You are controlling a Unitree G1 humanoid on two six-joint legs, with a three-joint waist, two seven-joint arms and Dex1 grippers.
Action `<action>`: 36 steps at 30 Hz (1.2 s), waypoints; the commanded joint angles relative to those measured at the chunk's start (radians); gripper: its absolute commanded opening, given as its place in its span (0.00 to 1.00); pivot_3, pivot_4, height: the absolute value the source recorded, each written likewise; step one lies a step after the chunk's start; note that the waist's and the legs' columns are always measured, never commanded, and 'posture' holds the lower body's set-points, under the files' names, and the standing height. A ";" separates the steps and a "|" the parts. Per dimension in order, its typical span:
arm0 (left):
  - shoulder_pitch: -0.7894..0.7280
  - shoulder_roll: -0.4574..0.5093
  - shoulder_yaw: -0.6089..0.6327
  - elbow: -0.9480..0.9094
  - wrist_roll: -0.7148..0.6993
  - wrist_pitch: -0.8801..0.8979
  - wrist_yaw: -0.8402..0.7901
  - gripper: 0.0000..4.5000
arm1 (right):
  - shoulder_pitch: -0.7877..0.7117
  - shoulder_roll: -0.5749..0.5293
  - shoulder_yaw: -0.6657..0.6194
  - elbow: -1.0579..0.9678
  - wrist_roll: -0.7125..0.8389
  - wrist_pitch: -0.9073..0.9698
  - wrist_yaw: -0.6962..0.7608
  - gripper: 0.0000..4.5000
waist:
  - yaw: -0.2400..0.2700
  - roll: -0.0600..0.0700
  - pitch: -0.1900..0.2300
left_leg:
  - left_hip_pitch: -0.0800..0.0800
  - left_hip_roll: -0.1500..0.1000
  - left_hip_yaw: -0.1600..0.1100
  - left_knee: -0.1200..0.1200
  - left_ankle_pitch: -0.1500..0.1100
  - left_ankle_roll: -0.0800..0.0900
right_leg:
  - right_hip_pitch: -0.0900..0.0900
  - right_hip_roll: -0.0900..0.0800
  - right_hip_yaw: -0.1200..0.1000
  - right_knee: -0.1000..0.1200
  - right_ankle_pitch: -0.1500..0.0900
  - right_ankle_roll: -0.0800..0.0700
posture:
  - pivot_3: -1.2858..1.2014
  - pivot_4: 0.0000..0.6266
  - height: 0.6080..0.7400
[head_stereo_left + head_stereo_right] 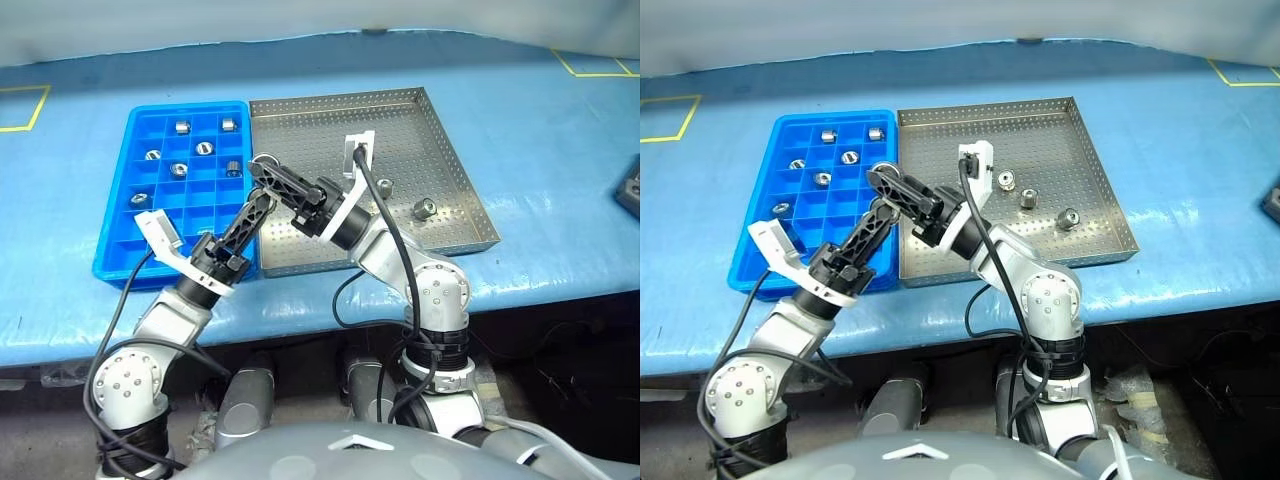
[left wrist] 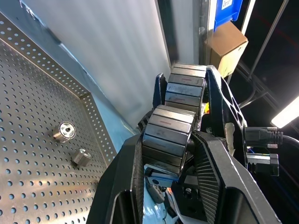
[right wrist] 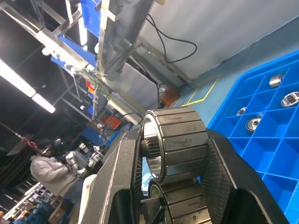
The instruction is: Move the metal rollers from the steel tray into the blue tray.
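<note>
Above the seam between the blue tray (image 1: 112,262) and the steel tray (image 1: 300,125), my two grippers meet tip to tip. My left gripper (image 1: 262,192) is shut on a ribbed metal roller (image 2: 167,140). My right gripper (image 1: 260,166) is shut on a second ribbed roller (image 3: 175,142) that sits against the first. Three small metal rollers (image 1: 1028,198) lie loose on the steel tray's right part. Several more rollers (image 1: 183,127) rest in the blue tray's far compartments.
Both trays sit side by side on a blue-covered table, near its front edge. A dark object (image 1: 630,188) lies at the table's far right. Yellow tape marks (image 1: 25,108) the cover. A person (image 3: 49,170) stands in the distance.
</note>
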 commanded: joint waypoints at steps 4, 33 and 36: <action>-0.002 -0.050 0.012 0.006 0.081 -0.104 0.049 0.27 | -0.057 -0.015 0.090 -0.033 -0.187 -0.105 -0.095 0.30 | 0.000 0.000 0.000 | 0.000 0.000 0.000 -0.002 0.000 0.000 | 0.000 0.000 0.000 -0.002 0.000 0.000 | 0.53 0.24 1.00; -0.031 -0.037 0.092 -0.011 0.250 -0.247 0.143 0.27 | -0.067 0.105 -0.092 0.033 -0.162 -0.256 -0.372 0.30 | 0.002 0.002 0.001 | -0.002 0.000 0.000 -0.003 -0.001 0.002 | 0.000 0.000 0.000 -0.007 0.001 0.000 | 0.54 0.24 1.00; -0.031 0.002 0.117 -0.020 0.379 -0.276 0.202 0.27 | -0.049 0.037 -0.055 0.017 -0.189 -0.229 -0.369 0.30 | 0.000 0.003 0.001 | -0.001 0.001 0.000 -0.004 -0.001 0.002 | 0.000 0.001 0.000 -0.006 0.001 -0.001 | 0.54 0.24 1.00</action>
